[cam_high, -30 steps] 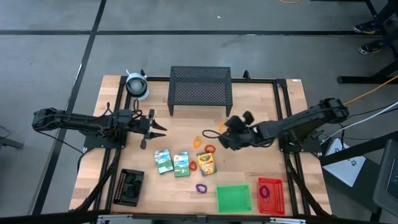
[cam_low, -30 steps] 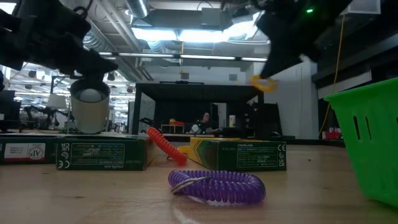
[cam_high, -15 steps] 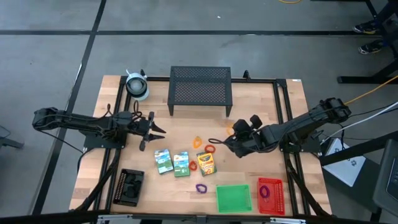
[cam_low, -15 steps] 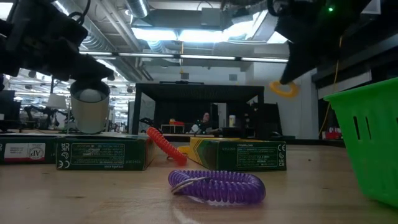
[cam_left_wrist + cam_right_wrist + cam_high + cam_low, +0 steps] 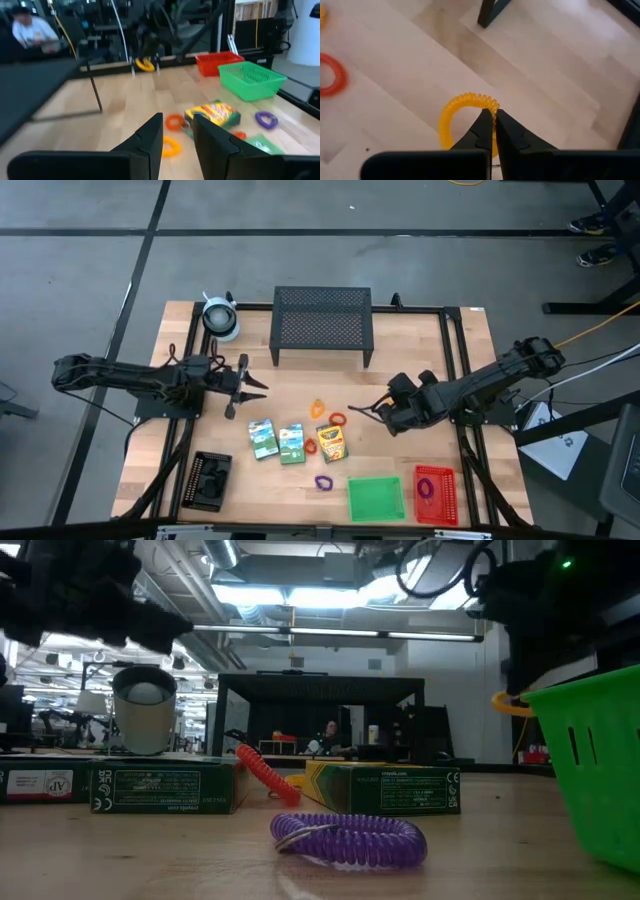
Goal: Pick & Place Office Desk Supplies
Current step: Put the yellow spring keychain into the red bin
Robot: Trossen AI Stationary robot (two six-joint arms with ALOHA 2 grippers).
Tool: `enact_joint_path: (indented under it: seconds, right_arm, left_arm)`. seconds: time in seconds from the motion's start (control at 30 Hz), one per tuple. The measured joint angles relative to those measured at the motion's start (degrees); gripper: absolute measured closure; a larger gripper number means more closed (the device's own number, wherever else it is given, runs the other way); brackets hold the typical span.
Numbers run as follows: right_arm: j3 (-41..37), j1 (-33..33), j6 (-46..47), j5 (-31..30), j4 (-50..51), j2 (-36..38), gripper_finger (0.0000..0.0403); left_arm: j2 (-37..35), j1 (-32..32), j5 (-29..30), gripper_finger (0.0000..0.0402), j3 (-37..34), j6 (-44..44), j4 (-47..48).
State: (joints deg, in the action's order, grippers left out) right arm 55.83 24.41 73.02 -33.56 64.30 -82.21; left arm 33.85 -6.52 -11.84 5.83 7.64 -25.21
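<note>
My right gripper point(image 5: 494, 116) hovers over the table right of centre, shut on a yellow coil loop point(image 5: 451, 116), which also shows in the low view point(image 5: 506, 703). My left gripper point(image 5: 250, 387) waits open over the table's left half with nothing between its fingers. Lying flat on the wood are an orange loop point(image 5: 318, 408), a red loop point(image 5: 337, 420), a crayon box point(image 5: 331, 442), two green-white boxes point(image 5: 263, 438) point(image 5: 292, 444) and a purple loop point(image 5: 323, 481). My right gripper pinches the yellow loop's coil at one spot on its ring point(image 5: 489, 104) between its two fingertips. The fingers slant down from the table's right side. The loop hangs from the fingertips, lifted clear of the table.
A green tray point(image 5: 376, 498) and a red tray point(image 5: 435, 495) stand at the near right, a black tray point(image 5: 209, 480) at the near left. A black mesh stand point(image 5: 322, 323) and a whitish roll point(image 5: 220, 317) are at the far edge. Bare wood lies under my right gripper.
My right gripper has carried the yellow loop toward the table's right and near edges and slightly down, tipping its fingers more steeply downward. It has stayed shut on the loop, which remains clear of the table.
</note>
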Motion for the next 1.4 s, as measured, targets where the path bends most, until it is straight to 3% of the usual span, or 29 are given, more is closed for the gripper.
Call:
enact_joint_path:
  seconds: [0.37, 0.7, 0.9, 1.1, 1.4]
  right_arm:
    - [-0.23, 8.09, 8.4, -2.38, -0.36, 0.0, 0.0399]
    - [-2.93, 20.97, 24.08, 4.08, -0.79, -0.07, 0.0399]
    - [0.36, 26.61, 33.46, 5.57, 1.37, 1.68, 0.0399]
    - [8.82, 30.26, 37.16, 6.49, 1.57, 2.48, 0.0399]
    - [13.14, 34.75, 43.56, 26.6, 1.74, -0.13, 0.0399]
  left_arm:
    - [0.04, 1.71, 0.02, 0.03, 2.79, -2.17, 3.73]
    - [0.04, 6.28, 0.13, 0.03, 2.79, -0.54, 3.58]
    - [0.04, 6.82, 0.14, 0.03, 2.79, 4.81, 3.58]
    - [0.02, 6.82, -2.16, 0.03, 2.81, 6.55, 4.9]
    - [0.04, 6.82, -3.23, 0.03, 2.81, 6.69, 4.44]
